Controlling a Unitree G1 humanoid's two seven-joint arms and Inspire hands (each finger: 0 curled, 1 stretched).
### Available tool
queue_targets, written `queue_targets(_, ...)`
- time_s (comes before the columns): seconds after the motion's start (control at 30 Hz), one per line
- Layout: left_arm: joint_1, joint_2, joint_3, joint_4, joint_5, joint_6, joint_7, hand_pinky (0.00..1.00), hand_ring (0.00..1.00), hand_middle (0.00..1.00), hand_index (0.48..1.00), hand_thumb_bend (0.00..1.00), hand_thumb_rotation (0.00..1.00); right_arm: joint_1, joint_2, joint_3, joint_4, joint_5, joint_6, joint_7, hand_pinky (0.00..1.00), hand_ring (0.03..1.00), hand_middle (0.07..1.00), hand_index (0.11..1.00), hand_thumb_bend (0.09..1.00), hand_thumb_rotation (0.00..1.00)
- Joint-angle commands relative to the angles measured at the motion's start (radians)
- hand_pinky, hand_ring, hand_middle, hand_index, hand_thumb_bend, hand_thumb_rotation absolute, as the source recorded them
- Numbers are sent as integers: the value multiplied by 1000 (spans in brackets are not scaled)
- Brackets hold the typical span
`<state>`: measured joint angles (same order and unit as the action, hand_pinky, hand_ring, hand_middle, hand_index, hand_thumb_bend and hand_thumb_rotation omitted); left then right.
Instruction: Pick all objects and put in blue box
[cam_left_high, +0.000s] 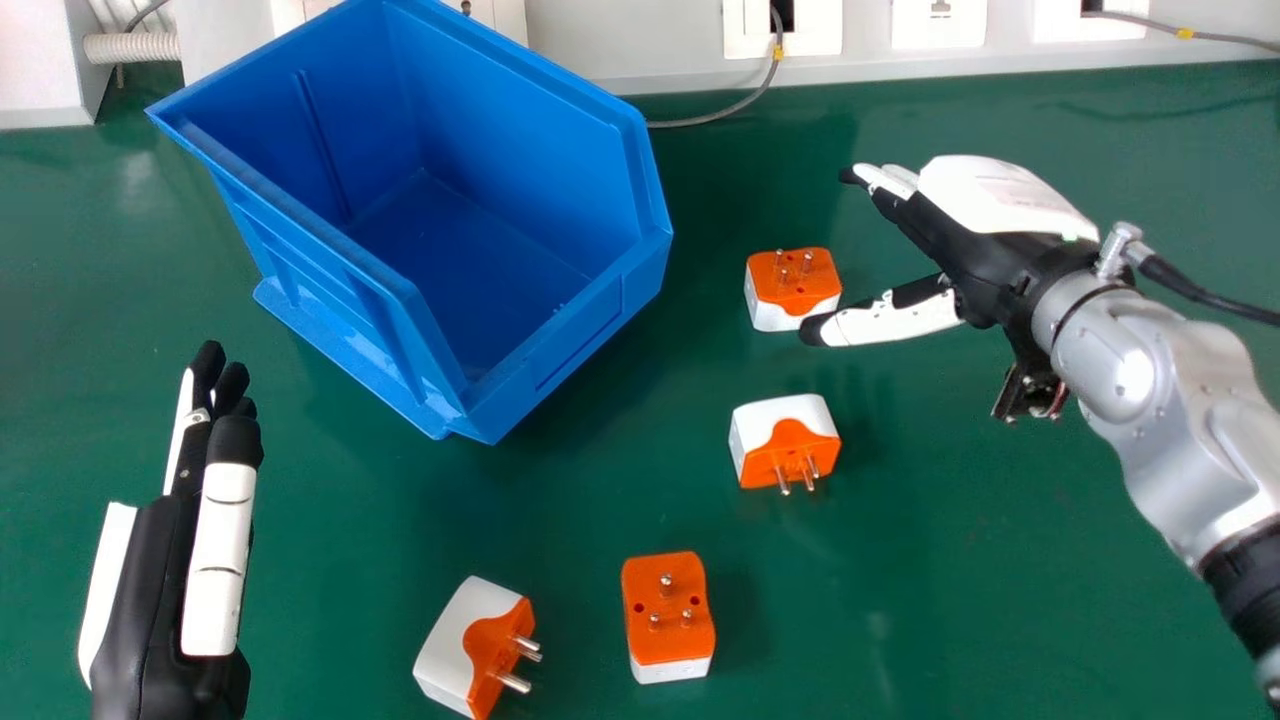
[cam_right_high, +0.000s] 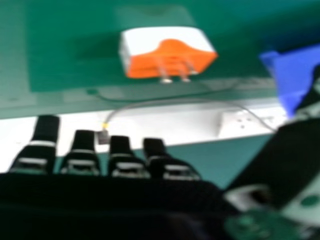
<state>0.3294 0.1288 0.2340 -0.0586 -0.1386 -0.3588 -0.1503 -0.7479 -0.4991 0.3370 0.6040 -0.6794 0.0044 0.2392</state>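
My right hand (cam_left_high: 1000, 240) is open above the table at the right, its thumb tip overlapping the near right corner of the farthest orange and white plug adapter (cam_left_high: 795, 285); whether they touch I cannot tell. The right hand view shows my right hand (cam_right_high: 125, 167) with straight fingers and an adapter (cam_right_high: 170, 52) beyond them. Nearer on the table lie a second adapter (cam_left_high: 785, 440), a third with pins up (cam_left_high: 668, 615) and a fourth on its side (cam_left_high: 478, 645). The blue box (cam_left_high: 560, 350) stands left of the adapters. At the left edge my left hand (cam_left_high: 190, 560) is open and holds nothing.
Wall sockets (cam_left_high: 938, 24) and a grey cable (cam_left_high: 745, 100) run along the table's far edge behind the box. A white ribbed hose (cam_left_high: 130, 47) is at the far left. Green table surface (cam_left_high: 1000, 560) extends between the near adapters and my right forearm.
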Motion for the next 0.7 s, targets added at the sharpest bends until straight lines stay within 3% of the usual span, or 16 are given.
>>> queue_targets(0.0,5,0,3,-13,-1,-10,2,1000,1000,1000,1000,707,1000,-59,-10,10,19,-12,-8,-10,853,942,957,941,521,561)
queue_targets(0.67,5,2,-2,-25,-9,0,-6,993,994,994,1000,702,1000,-254,24,158,235,-112,-59,-40,826,931,948,927,523,540)
